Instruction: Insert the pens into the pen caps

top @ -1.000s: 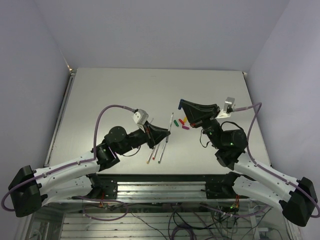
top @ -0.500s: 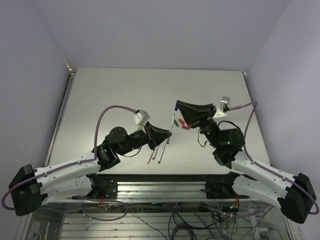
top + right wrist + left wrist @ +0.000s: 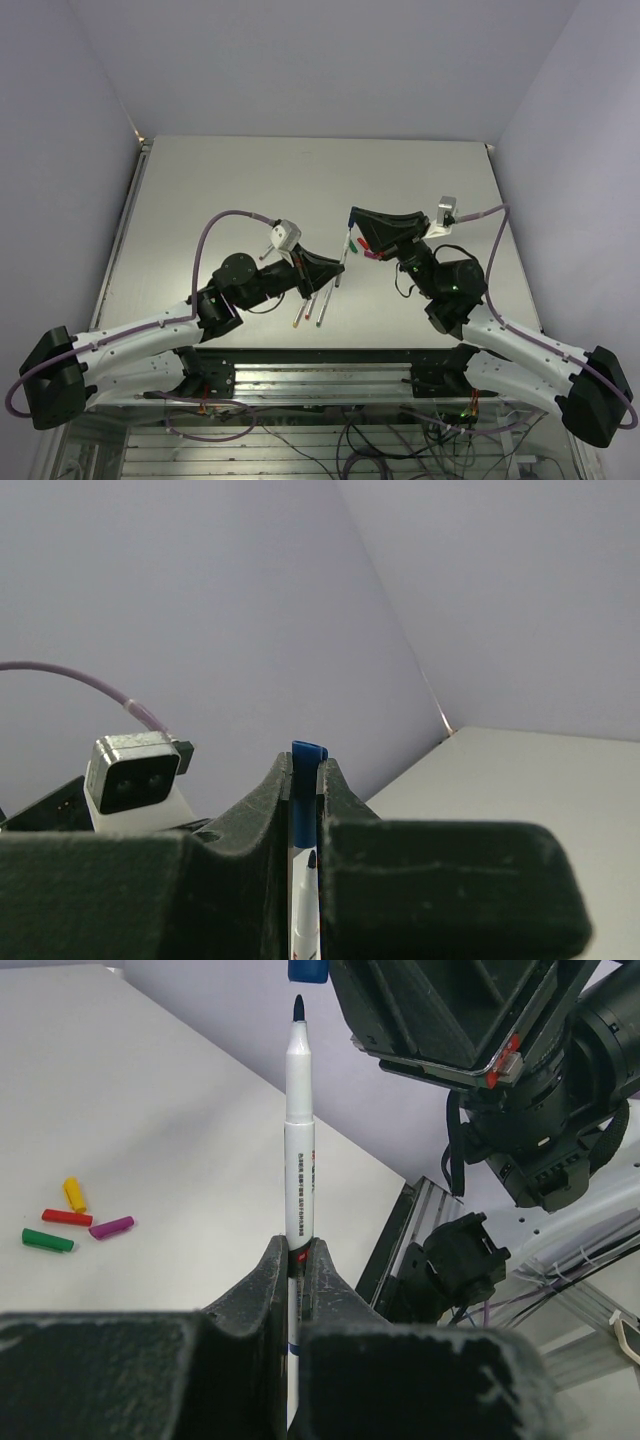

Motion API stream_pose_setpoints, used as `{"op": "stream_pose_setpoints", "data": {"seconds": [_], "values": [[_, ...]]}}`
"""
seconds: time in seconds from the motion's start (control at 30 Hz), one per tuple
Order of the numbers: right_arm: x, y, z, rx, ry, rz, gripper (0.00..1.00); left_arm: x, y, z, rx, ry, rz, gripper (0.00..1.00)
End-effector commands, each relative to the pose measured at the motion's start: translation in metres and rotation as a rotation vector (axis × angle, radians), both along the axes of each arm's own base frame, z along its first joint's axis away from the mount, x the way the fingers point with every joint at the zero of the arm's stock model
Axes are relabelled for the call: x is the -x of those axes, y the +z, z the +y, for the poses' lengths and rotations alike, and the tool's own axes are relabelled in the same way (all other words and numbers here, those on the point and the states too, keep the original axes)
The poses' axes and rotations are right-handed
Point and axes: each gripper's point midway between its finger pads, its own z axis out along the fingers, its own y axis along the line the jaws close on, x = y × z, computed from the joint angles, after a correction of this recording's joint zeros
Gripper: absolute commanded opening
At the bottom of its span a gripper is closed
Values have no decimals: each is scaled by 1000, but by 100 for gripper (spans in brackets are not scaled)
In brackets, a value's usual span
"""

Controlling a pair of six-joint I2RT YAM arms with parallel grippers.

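My left gripper (image 3: pixel 298 1250) is shut on a white pen (image 3: pixel 299 1140) that stands upright with its dark blue tip on top. Just above that tip hangs the blue pen cap (image 3: pixel 308 970), a small gap apart. My right gripper (image 3: pixel 305 770) is shut on this blue cap (image 3: pixel 306 780), and the pen's tip (image 3: pixel 307 875) shows below it between the fingers. In the top view the two grippers meet over the table's middle, the held pen (image 3: pixel 343 250) below the right gripper (image 3: pixel 351 216). Green (image 3: pixel 47 1240), red (image 3: pixel 66 1217), yellow (image 3: pixel 74 1194) and magenta (image 3: pixel 111 1227) caps lie on the table.
Three more pens (image 3: pixel 311 305) lie side by side on the table near the left gripper (image 3: pixel 335 270). The loose caps (image 3: pixel 366 248) lie under the right arm's fingers. The left wrist camera (image 3: pixel 135 775) faces the right gripper at close range.
My right gripper has moved left and lower with the blue cap, ending over the pen's tip. The left arm has shifted slightly right, still holding the pen.
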Motion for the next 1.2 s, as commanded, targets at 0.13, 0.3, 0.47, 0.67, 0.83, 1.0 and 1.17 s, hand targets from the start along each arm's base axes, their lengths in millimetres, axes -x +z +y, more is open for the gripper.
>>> {"op": "stream_pose_setpoints", "data": {"seconds": [0.13,0.3,0.47,0.67,0.83,1.0,1.17], "values": [[4,0,4,-13,33,-1,0,1,30,-1,82,2,-51,7],[5,-4,5,-3,38,4,0,-1,33,5,82,25,-59,7],[5,-3,3,-1,26,0,0,-2,23,5,43,34,-42,7],[5,26,-12,20,-60,-78,0,-38,-24,34,-141,293,80,7],[11,54,-41,19,-176,-139,0,-69,-37,70,-270,536,126,7],[9,43,-52,41,-214,-75,0,-114,-41,107,-347,710,154,7],[-4,5,-53,119,-247,63,0,-189,-67,171,-462,866,233,7]]}}
